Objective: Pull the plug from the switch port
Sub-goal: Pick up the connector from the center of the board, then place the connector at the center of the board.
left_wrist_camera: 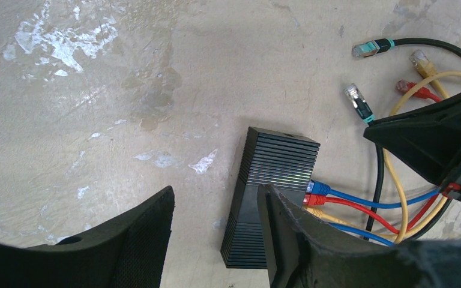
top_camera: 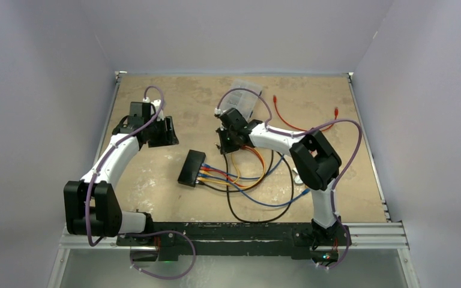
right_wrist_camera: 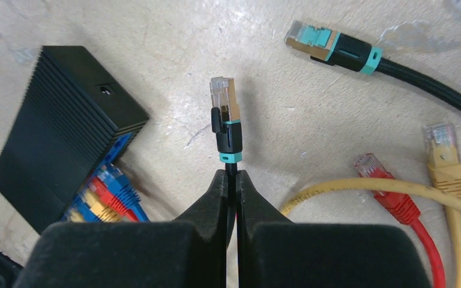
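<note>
Just left of the table's middle, the black moulded network plug (right_wrist_camera: 225, 114), with its teal collar and clear, gold-shielded tip, is already out of the flat black ribbed switch box (right_wrist_camera: 60, 138). It points away from the fingers and looks lifted off the tan scuffed tabletop (top_camera: 336, 180). The right gripper (right_wrist_camera: 231, 175) is clenched on the thin black cord (right_wrist_camera: 230, 163) directly behind the collar, not on the plug body.

In the right wrist view the switch box lies to the left of that gripper, near but apart. Its socket side faces the gripper, with blue, red and yellow cables (right_wrist_camera: 105, 192) seated in it. From above, the switch box (top_camera: 191, 167) sits left of the right gripper (top_camera: 228, 137) and closer to the arm bases. The left gripper (left_wrist_camera: 216, 195) hangs spread over the switch box's blank side, grasping nothing, so nothing pins the box.

2 risks stand out. The pinch is on cord alone, so the plug could swivel or slide through the fingers. The cord also runs back through the seated cables, so hauling it further could drag them and skid the unheld box. A second black plug with a teal collar (right_wrist_camera: 330, 48), a red plug (right_wrist_camera: 384, 180) and a yellow plug (right_wrist_camera: 443, 150) lie loose nearby and could snag.
</note>
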Robot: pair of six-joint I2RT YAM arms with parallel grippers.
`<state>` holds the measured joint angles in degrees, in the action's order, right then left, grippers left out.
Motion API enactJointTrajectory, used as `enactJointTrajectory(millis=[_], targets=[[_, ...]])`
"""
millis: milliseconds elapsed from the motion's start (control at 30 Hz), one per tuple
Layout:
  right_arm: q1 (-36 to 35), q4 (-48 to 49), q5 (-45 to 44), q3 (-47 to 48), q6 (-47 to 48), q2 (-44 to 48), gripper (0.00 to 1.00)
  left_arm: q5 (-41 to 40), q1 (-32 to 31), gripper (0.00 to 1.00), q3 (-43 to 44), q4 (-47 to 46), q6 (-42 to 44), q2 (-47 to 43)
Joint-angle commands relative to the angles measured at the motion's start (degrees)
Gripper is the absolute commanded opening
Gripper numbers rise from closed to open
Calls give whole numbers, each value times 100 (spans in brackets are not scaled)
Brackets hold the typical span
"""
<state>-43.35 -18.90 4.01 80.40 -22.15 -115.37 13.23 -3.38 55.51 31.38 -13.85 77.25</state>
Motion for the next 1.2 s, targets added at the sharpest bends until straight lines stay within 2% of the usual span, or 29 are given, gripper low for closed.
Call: enactJointTrajectory(millis=[0,333,600,900,1167], targets=[[173,34,97,389,-86,558,0,55,30,53,30,-82,119,1],[827,-236,17,1470,159,730,0,40,30,53,26,-83,117,9],[1249,-245,-242,2025,282,1274,0,60,29,53,25,-83,120,53],[1316,-44,-366,2509,287,2077,0,87,30,53,32,-80,128,96],[1341,-119,-244,3281,221,2267,0,91,29,52,30,-82,128,106]])
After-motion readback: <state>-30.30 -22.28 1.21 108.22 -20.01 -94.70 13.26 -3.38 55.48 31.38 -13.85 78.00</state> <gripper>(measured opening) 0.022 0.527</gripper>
